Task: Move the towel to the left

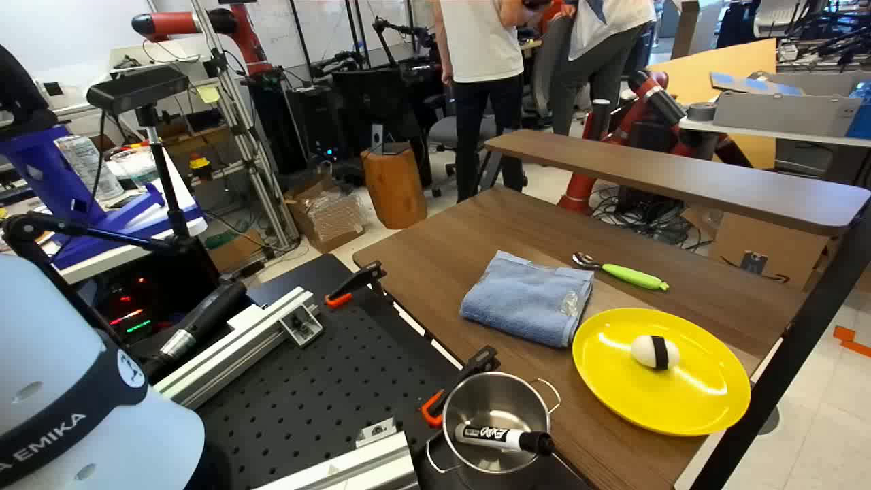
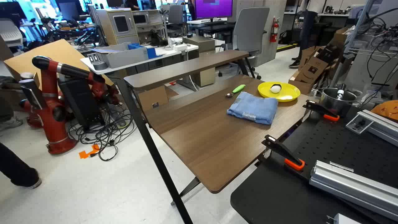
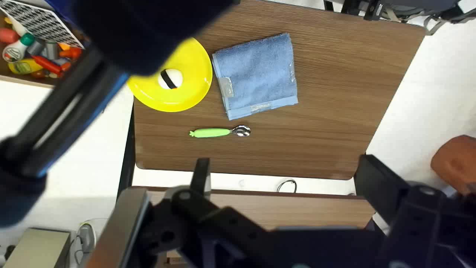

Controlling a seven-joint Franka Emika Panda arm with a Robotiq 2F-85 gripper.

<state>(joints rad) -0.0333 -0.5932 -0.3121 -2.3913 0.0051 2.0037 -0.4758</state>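
Cam setup: 2 oblique, 1 steep overhead

In an exterior view the yellow plate is close — cam looks obliquely down, robot arm at frame edge. In an exterior view the plate is farther off, seen obliquely past the towel. Both exterior views face the raised shelf beyond the plate & share the pot. Wrist view: steeply down from above, near the plate — all 3 share plate, towel & table.

The yellow plate rests on the wooden table. A white, black-banded, egg-shaped item sits on the plate. The green-handled spoon lies on the table, near but apart from the plate. A marker rests tilted in the metal pot, one end projecting past the rim.
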